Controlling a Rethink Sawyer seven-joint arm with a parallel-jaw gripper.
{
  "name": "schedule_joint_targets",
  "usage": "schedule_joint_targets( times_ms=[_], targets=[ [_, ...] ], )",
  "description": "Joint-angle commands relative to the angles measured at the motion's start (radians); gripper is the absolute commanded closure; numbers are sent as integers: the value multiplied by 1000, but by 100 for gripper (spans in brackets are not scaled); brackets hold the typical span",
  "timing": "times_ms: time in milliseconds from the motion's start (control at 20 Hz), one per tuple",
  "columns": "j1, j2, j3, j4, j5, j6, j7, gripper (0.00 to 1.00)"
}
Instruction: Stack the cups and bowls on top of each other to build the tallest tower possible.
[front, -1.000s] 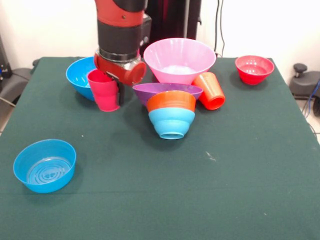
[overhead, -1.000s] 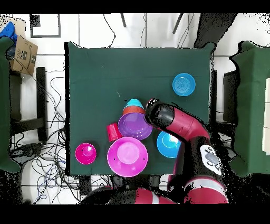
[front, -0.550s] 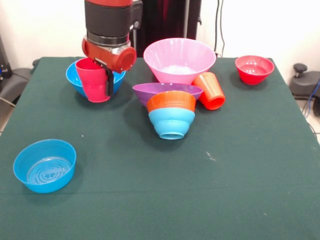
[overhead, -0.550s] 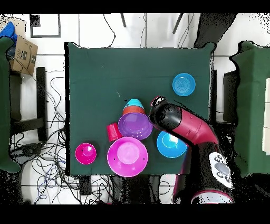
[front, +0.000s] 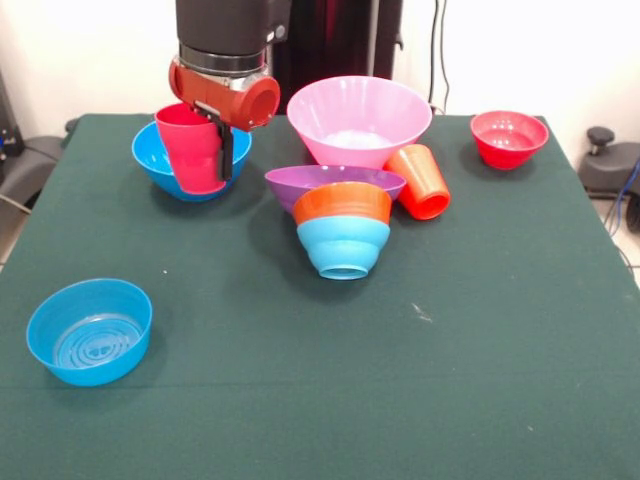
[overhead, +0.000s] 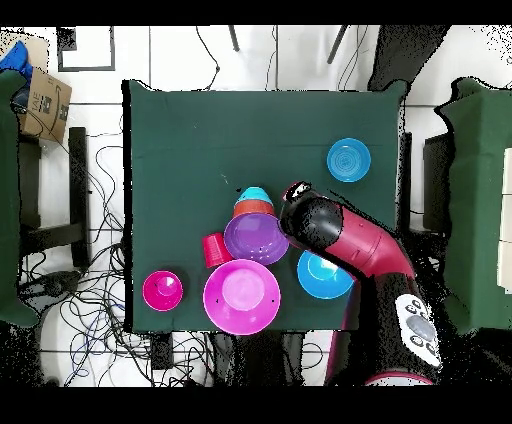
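We see the gripper (front: 207, 150) pinching the pinkish-red cup (front: 190, 146), one dark finger (front: 227, 158) pressed flat against the cup's outer wall on the side toward the purple bowl; the other finger is hidden. The cup hangs upright and clear of the cloth, directly in front of the deep blue bowl (front: 160, 160), whose rim shows on both sides of it; we cannot tell whether the cup's base touches that bowl. From above, the arm (overhead: 345, 238) covers the cup, and only part of the deep blue bowl shows beside it. Near the table's middle stands the tower (front: 342, 228): the orange bowl (front: 342, 203) sits nested in the light-blue bowl (front: 343, 247), and the wide purple bowl (front: 320, 180) rests against it just behind. The large pink bowl (front: 358, 120) stands behind the purple one and holds nothing we can make out. The orange-red cup (front: 420, 182) lies tipped on its side between the pink bowl and the tower, its base toward the camera. The small red bowl (front: 508, 137) sits alone at the far corner, and the small blue bowl (front: 90, 331) sits empty, well apart, on the green table (front: 480, 330).
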Motion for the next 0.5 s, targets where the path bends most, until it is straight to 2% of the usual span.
schedule_joint_targets(
  times_ms=[50,350,500],
  targets=[
    [14,13,114,45,-46,56,33,100],
    [11,15,123,49,-62,-24,37,100],
    [45,42,106,31,-52,-73,81,100]
  ],
)
